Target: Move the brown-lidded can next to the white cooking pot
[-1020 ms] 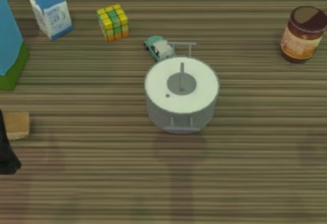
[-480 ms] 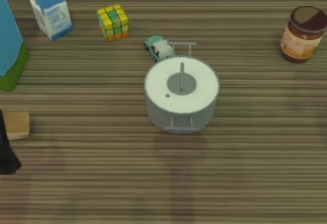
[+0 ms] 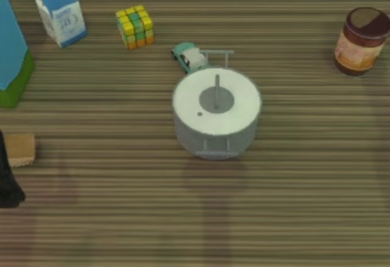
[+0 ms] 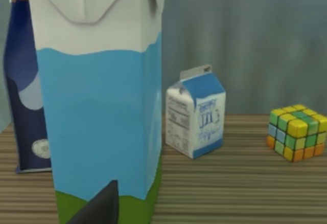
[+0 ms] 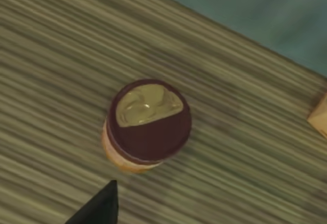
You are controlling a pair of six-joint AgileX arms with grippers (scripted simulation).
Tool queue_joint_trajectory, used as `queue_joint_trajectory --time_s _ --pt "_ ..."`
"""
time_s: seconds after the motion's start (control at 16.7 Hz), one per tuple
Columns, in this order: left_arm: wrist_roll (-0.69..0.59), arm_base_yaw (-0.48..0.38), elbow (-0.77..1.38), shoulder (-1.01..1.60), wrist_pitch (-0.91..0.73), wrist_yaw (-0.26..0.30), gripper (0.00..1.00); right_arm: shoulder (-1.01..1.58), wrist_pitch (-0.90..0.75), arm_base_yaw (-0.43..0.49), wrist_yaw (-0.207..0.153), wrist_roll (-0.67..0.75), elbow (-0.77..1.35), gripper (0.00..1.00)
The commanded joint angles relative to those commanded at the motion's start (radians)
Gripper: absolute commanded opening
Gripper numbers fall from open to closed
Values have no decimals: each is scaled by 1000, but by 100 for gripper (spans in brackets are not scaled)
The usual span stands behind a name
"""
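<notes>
Progress looks nil: small reddish-brown jar with brown lid (image 3: 361, 40) stands upright at the table's far right, well apart from the large grey pot with white lid (image 3: 217, 112); whether either claw is released or clenched, I cannot tell

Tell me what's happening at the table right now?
Nothing is held yet. The brown-lidded can stands upright at the table's far right, well apart from the white cooking pot in the middle. The right wrist view looks down on the can's lid, so the right arm seems to be above it. The left arm sits at the left edge.
</notes>
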Motion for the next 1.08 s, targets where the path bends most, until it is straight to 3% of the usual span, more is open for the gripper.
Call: queue_joint_trajectory --time_s 0.3,0.54,0.78,1.08 --pt "0 0 0 0 0 0 100 453 -215 10 -40 -121 472 100" --pt "0 0 0 0 0 0 100 744 -357 17 -64 -190 726 100" --pt "0 0 0 0 0 0 100 903 -438 21 -78 -227 850 100" --pt "0 0 0 0 0 0 100 919 -446 21 -79 -231 862 100"
